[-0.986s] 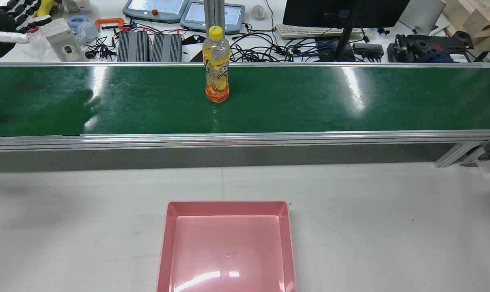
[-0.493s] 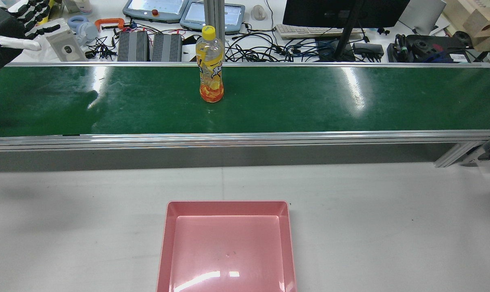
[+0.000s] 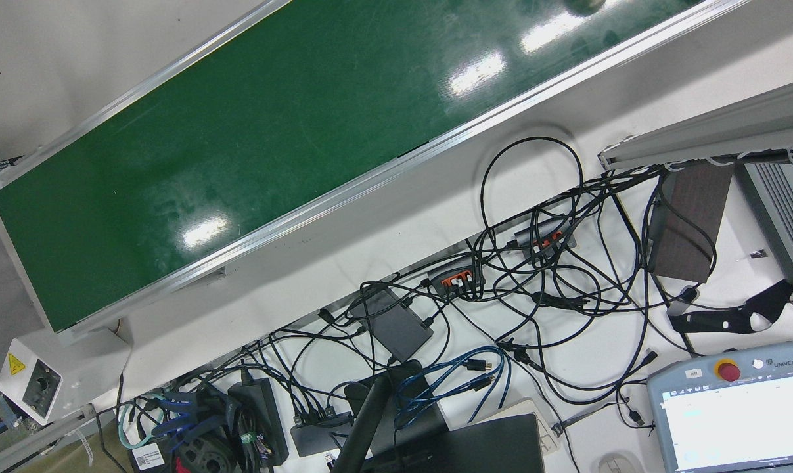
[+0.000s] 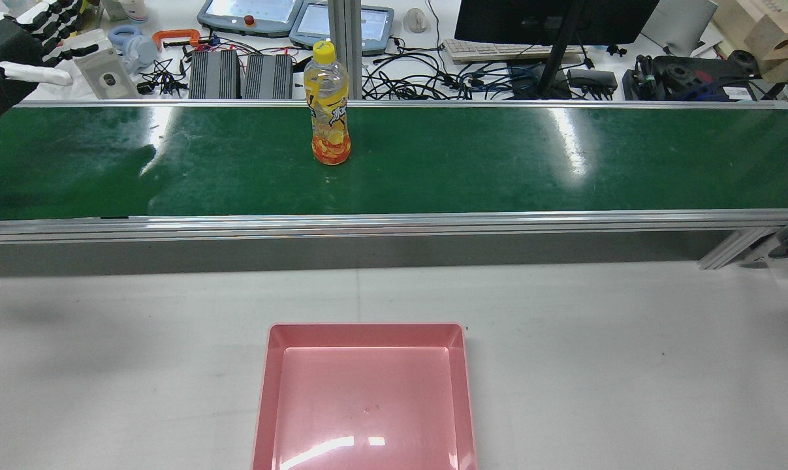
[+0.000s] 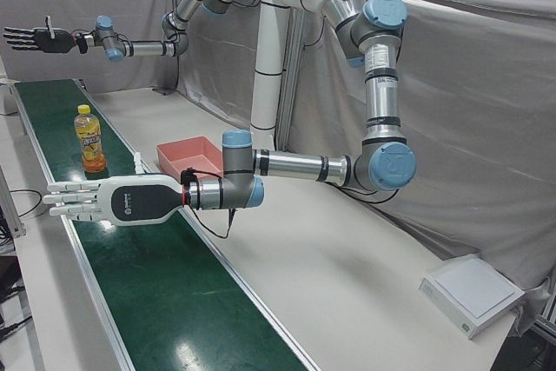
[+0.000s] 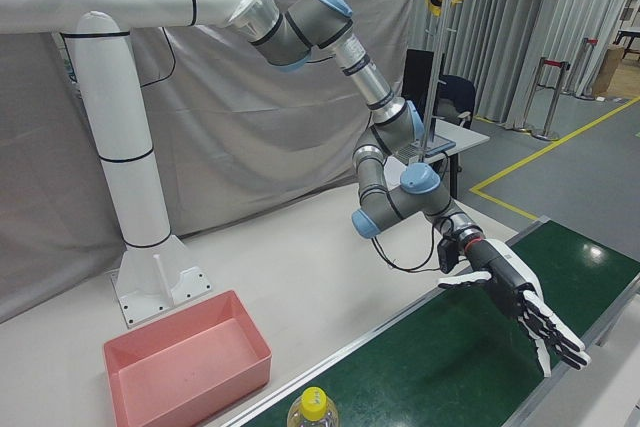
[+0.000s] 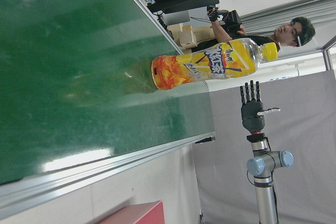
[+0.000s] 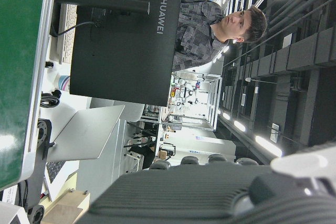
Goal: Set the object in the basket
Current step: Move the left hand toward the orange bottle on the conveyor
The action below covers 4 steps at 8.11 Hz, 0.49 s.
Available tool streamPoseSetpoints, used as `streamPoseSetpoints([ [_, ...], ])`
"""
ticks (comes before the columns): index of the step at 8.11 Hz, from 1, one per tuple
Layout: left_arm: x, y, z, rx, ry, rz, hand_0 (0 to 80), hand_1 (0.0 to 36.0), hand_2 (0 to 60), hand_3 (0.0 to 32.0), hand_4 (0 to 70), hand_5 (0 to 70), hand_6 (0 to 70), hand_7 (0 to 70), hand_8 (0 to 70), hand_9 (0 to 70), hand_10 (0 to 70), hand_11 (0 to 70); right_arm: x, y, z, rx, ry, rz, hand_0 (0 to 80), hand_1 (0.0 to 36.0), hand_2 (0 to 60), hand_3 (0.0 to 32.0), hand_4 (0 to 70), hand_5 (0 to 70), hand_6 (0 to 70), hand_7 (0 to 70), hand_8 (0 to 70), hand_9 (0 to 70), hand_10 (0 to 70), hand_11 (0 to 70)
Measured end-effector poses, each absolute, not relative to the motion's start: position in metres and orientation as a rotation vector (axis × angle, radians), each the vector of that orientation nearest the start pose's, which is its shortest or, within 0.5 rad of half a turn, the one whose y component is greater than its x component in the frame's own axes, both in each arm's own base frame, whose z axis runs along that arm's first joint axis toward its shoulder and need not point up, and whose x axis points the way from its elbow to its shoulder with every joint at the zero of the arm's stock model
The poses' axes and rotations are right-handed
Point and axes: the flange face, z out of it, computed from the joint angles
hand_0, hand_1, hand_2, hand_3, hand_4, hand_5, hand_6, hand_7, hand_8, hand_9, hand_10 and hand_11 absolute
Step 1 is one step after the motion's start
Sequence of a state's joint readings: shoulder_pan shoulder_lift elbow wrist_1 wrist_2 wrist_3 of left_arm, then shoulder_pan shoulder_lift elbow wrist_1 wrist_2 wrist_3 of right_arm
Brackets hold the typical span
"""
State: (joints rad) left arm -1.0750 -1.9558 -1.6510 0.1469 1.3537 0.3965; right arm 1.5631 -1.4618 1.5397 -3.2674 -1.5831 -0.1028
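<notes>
Green belt (image 4: 498,156) fills my screens; my left hand (image 5: 82,200) hovers flat over it, fingers (image 5: 62,199) spread, holding nothing. My right hand (image 5: 35,38) hangs equally open. Beyond the left fingers the bottle (image 5: 89,139) stands upright, pink basket (image 4: 365,398) on the tabletop (image 4: 629,365).

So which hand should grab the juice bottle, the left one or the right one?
Left. The left hand hovers open over the belt, fairly near the bottle. The right hand is open too, but much farther away, beyond the bottle.
</notes>
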Motion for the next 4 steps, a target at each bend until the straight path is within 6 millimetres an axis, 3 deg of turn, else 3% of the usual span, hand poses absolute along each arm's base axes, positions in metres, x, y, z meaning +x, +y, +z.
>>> streamPoseSetpoints([
  [4, 0.1835, -0.6269, 0.4432, 0.064, 2.293, -1.607, 48.2, 11.9, 0.0, 0.0, 0.0, 3.8, 0.0, 0.0, 0.0, 0.9, 8.6, 14.3, 0.128, -0.5331, 0.6585, -0.092, 2.23, -2.335, 0.0, 0.0, 0.0, 0.0, 0.0, 0.0, 0.0, 0.0, 0.0, 0.0, 0.0, 0.0],
])
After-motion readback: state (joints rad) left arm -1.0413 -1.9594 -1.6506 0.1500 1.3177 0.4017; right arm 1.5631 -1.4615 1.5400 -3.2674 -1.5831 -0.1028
